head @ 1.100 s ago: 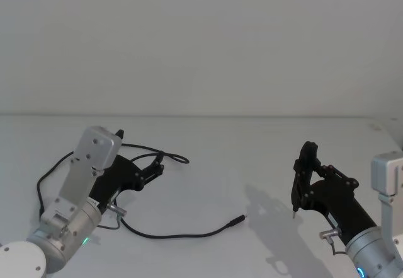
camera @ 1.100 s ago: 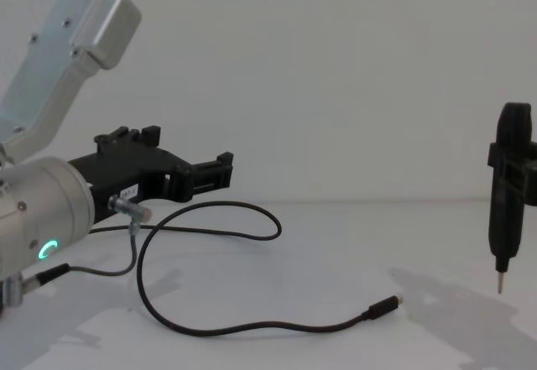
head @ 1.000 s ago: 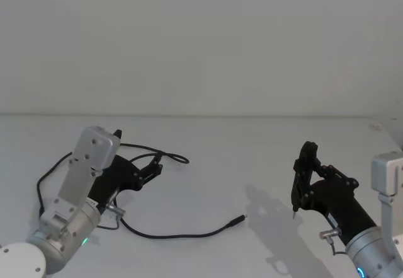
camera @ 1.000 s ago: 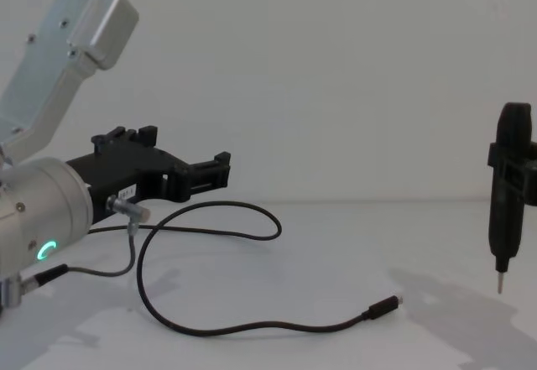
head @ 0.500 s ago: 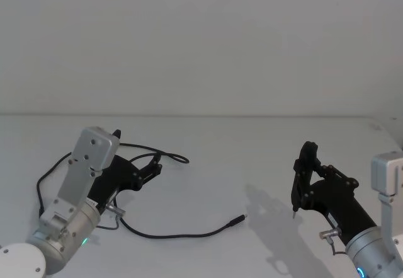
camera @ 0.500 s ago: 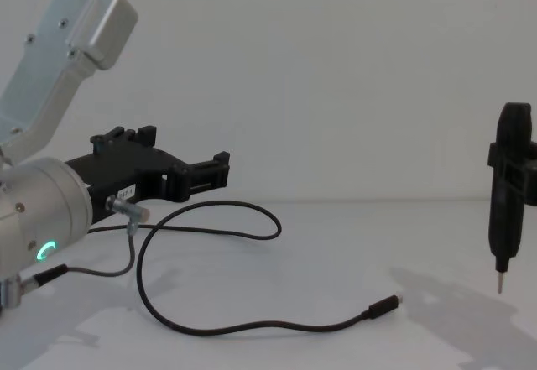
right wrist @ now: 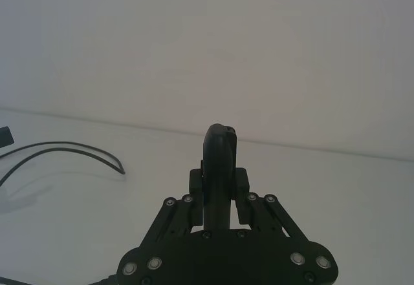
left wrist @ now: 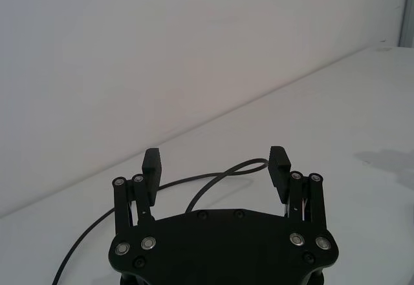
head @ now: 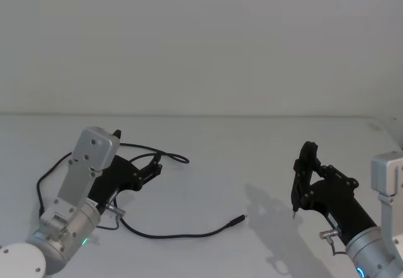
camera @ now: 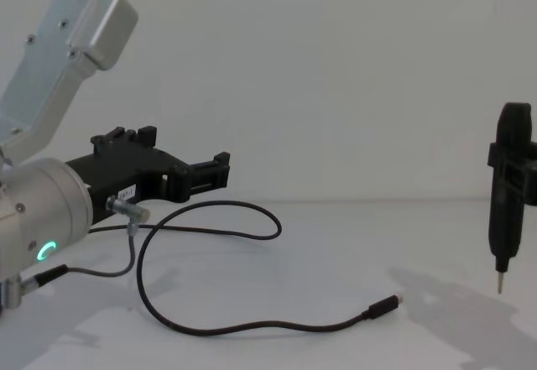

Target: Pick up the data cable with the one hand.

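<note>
Not yet lifted: the data cable (head: pixel 182 235) lies loose on the white table (head: pixel 252 164).
We note the left gripper (head: pixel 157 163) poised above the cable's far loop, jaws spread and empty. The right gripper (right wrist: pixel 220 133) is parked at right, fingers closed around a black tool. Descent, closing and lift are left, we judge.
</note>
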